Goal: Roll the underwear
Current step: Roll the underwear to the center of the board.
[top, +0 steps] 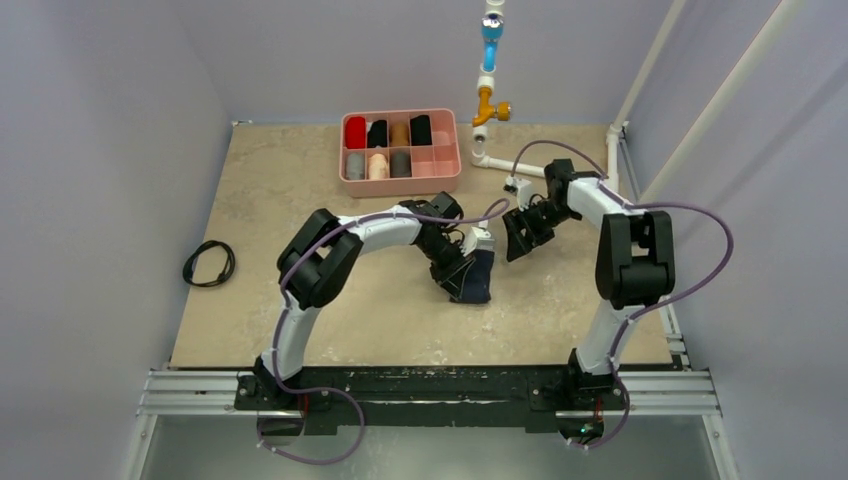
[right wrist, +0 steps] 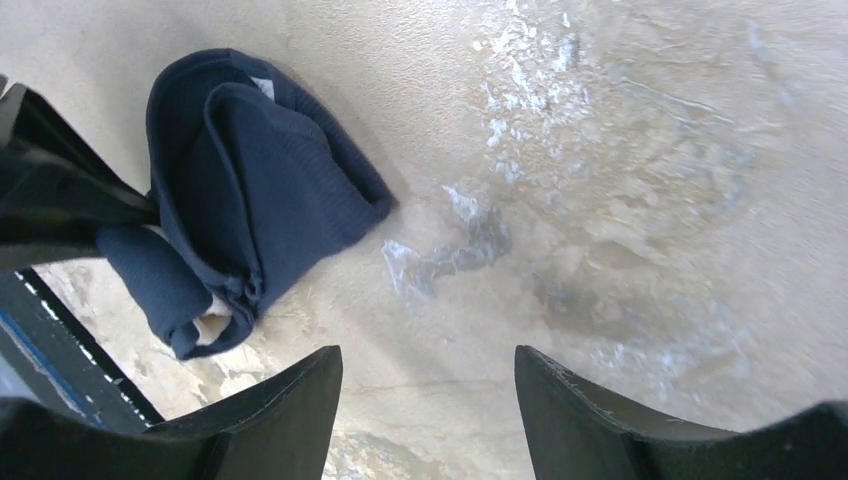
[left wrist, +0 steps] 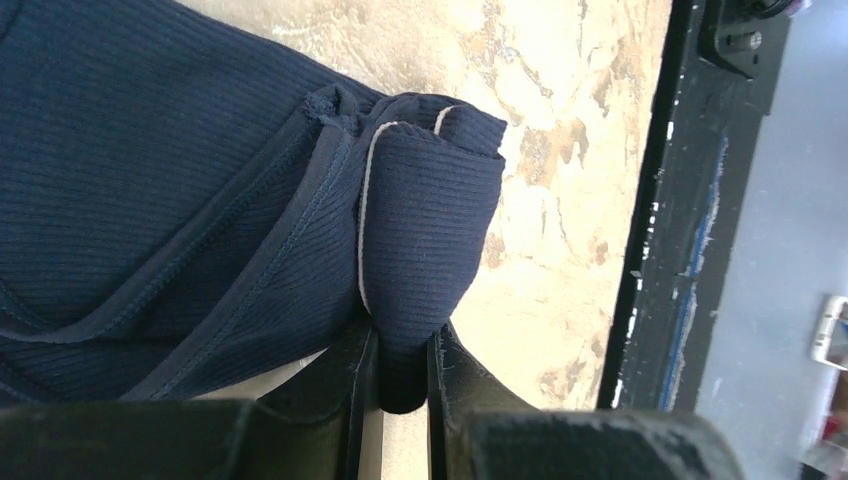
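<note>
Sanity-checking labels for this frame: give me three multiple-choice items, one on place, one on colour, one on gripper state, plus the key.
1. The underwear is:
A) hanging off the near edge
B) in the middle of the table, at the left gripper
C) at the far left edge

2. The tray is:
A) green
B) white
C) pink

3. The right gripper is:
A) open, empty
B) shut on the underwear
C) shut, empty

Key:
1. B, it lies centre-table with a fold pinched in that gripper.
2. C, its walls are pink.
3. A, its jaws stand apart over bare table.
</note>
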Robot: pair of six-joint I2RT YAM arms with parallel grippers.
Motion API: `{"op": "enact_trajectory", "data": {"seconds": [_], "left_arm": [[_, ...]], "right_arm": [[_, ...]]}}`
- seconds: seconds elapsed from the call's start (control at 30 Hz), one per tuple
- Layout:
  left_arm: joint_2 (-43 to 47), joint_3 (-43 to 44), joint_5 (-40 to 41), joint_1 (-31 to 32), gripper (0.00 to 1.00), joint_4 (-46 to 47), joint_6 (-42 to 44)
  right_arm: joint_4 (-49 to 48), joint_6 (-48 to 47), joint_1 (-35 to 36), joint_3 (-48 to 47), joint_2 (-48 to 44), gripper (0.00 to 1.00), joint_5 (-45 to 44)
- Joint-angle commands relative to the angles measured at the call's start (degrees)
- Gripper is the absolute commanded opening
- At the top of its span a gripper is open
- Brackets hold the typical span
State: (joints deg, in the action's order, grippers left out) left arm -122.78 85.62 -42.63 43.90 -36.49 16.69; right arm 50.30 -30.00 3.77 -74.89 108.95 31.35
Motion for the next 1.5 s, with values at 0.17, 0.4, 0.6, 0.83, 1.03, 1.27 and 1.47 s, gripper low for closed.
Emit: {"op": "enact_trajectory", "data": {"seconds": [0.17, 0.4, 0.6, 0.83, 1.03, 1.27, 1.47], "left_arm": [[-9.0, 2.9, 0.6, -4.7, 0.00, -13.3, -0.8], [-16.3, 11.5, -5.4, -7.0, 0.00, -23.0, -0.1], [-22.0, 19.2, -8.1, -7.9, 0.00, -30.8, 0.4], [-25.7, 24.3, -10.6, -8.1, 0.00, -37.1, 1.0], [-26.6, 25.3, -12.0, -8.2, 0.00, -38.7, 0.0], [-27.1, 25.7, -12.4, -8.2, 0.00, -39.5, -0.3], [-27.2, 25.8, -12.8, -8.2, 0.00, -39.6, -0.5]], "right_arm": [[-7.6, -4.1, -1.6, 8.0, -14.6, 0.65, 3.8], [-10.9, -7.6, 2.1, 14.7, -23.7, 0.67, 5.1], [-17.2, -7.3, 12.6, 19.7, -31.6, 0.70, 0.0], [-19.3, -7.5, 25.5, 21.9, -30.7, 0.72, -8.3], [-21.8, -8.3, 33.1, 23.3, -27.9, 0.73, -15.4], [-24.5, -8.7, 38.2, 23.6, -24.1, 0.74, -20.2], [-26.5, -8.5, 41.2, 24.7, -20.9, 0.71, -21.9]]}}
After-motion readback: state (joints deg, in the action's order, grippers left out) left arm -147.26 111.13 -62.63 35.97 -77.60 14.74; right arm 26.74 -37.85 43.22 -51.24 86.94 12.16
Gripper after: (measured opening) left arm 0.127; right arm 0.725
